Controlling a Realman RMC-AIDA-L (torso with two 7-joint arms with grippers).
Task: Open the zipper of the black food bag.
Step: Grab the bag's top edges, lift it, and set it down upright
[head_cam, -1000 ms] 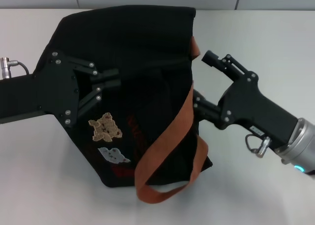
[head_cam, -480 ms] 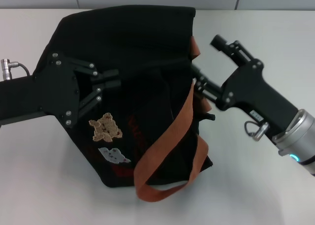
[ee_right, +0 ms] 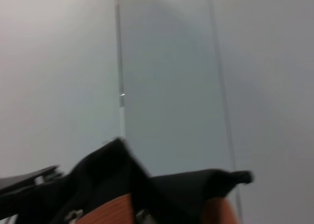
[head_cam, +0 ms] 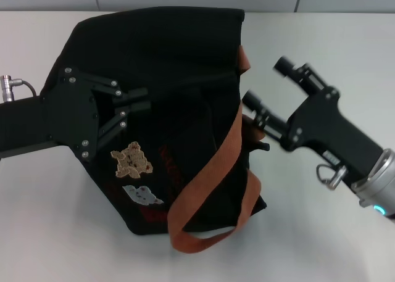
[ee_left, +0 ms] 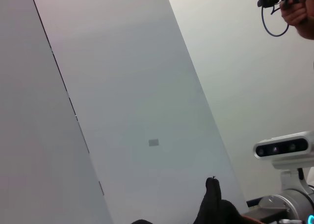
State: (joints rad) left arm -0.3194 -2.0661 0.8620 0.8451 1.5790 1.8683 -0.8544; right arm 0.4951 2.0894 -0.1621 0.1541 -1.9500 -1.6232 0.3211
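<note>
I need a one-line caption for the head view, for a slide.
Left hand shut on the black bag; right hand open beside its orange handle.

We see mostly pale grey wall panels (ee_left: pixel 137 87) crossed by thin slanted seams, one panel carrying a small grey rectangle (ee_left: pixel 153 142). Close in front of the camera a peak of black fabric (ee_left: pixel 212 204) pokes up; farther off beyond it we note a white camera unit (ee_left: pixel 284 146) with dark lenses on a grey and white robot body (ee_left: pixel 287 204). Far away, a person's hand (ee_left: pixel 298 15) holds a dark device with a looping cable (ee_left: pixel 271 25).
</note>
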